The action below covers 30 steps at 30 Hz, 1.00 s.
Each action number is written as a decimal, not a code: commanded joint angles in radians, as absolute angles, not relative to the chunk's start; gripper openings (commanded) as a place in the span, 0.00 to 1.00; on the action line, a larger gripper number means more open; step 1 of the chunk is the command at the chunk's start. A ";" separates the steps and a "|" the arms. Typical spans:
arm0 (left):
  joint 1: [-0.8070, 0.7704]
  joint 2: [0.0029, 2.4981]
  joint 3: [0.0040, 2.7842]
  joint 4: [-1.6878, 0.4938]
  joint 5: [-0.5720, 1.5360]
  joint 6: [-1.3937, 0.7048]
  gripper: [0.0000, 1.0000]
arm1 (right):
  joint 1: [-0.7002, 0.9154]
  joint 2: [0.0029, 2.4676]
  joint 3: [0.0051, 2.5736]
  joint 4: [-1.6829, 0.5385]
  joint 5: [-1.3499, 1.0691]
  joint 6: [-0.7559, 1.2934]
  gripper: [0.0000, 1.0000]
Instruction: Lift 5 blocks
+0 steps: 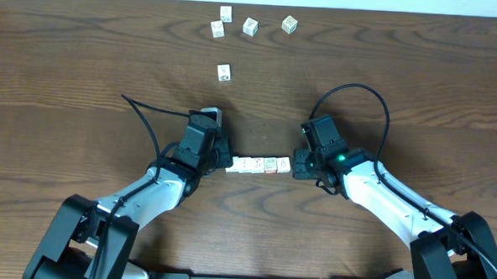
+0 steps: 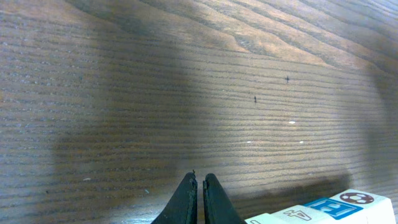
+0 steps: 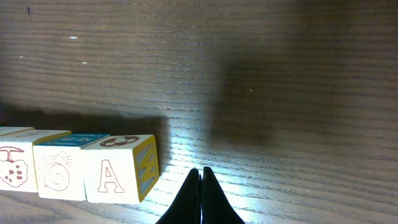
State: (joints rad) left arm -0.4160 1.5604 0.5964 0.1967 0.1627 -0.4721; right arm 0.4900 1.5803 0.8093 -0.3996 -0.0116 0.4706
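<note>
Overhead view: bright, even light on the table, sharp throughout. A washed-out pale strip runs along the far edge, and shadows are faint and soft. Left wrist view: dimmer, with a broad soft shadow across the middle and near right; far wood grain slightly soft. Right wrist view: glare patch on the wood near centre, deep shadow to the right, and a dark shadow behind the blocks.

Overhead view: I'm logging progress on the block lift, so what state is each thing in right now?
Row of white printed cubes: lined end to end between both grippers; whether off the table is unclear.
Five loose white printed cubes: resting apart on the brown wooden table, ungripped.
Left gripper: shut, nothing between its fingers.
Right gripper: shut, nothing between its fingers.
</note>
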 commanded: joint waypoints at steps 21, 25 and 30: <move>-0.419 1.569 0.615 0.149 0.199 -0.477 0.07 | 0.486 1.589 0.815 -0.401 -0.012 0.485 0.01; -0.419 1.569 0.615 0.128 0.199 -0.477 0.07 | 0.486 1.589 0.815 -0.401 -0.012 0.485 0.01; -0.419 1.569 0.615 0.128 0.199 -0.477 0.07 | 0.486 1.589 0.815 -0.401 -0.012 0.485 0.01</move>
